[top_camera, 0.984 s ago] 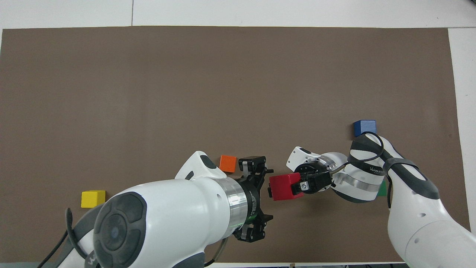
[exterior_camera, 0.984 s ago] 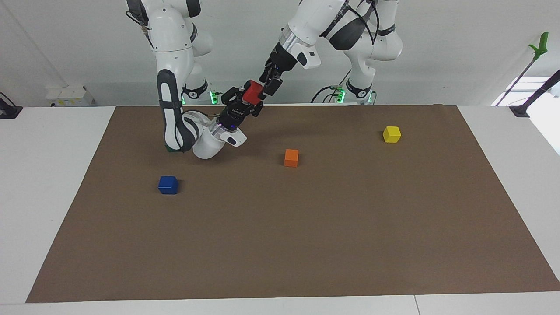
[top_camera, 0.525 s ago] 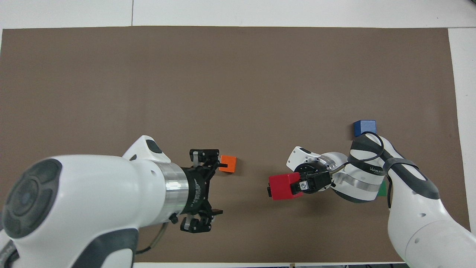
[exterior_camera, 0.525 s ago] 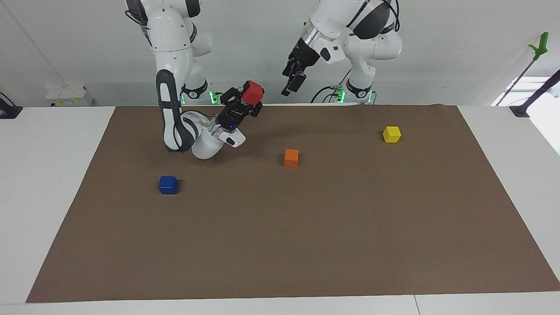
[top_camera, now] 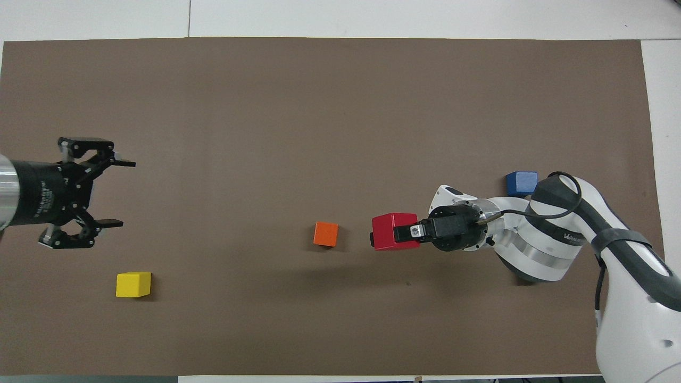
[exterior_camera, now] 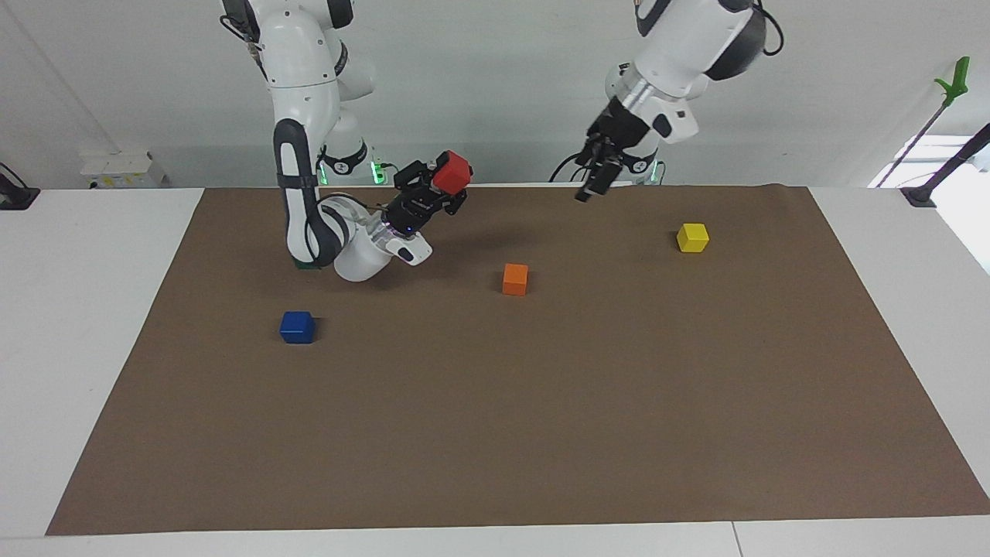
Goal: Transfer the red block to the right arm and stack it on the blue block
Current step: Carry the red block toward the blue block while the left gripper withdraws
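The red block (exterior_camera: 454, 170) is held up in the air in my right gripper (exterior_camera: 442, 182), which is shut on it over the mat on the robots' side, between the orange block and the blue block. In the overhead view the red block (top_camera: 384, 230) sits at the tip of the right gripper (top_camera: 396, 234). The blue block (exterior_camera: 297, 326) lies on the brown mat toward the right arm's end; the overhead view shows it (top_camera: 520, 182) beside the right arm's forearm. My left gripper (exterior_camera: 589, 186) is open and empty, raised over the left arm's end of the mat (top_camera: 126, 193).
An orange block (exterior_camera: 515, 278) lies mid-mat, close to the held red block in the overhead view (top_camera: 325, 234). A yellow block (exterior_camera: 692, 237) lies toward the left arm's end. A dark green block (exterior_camera: 306, 266) peeks out under the right arm's elbow.
My left gripper has let go of the red block and drawn back toward its own end of the table. My right gripper keeps the block and has swung it a little away from the robots.
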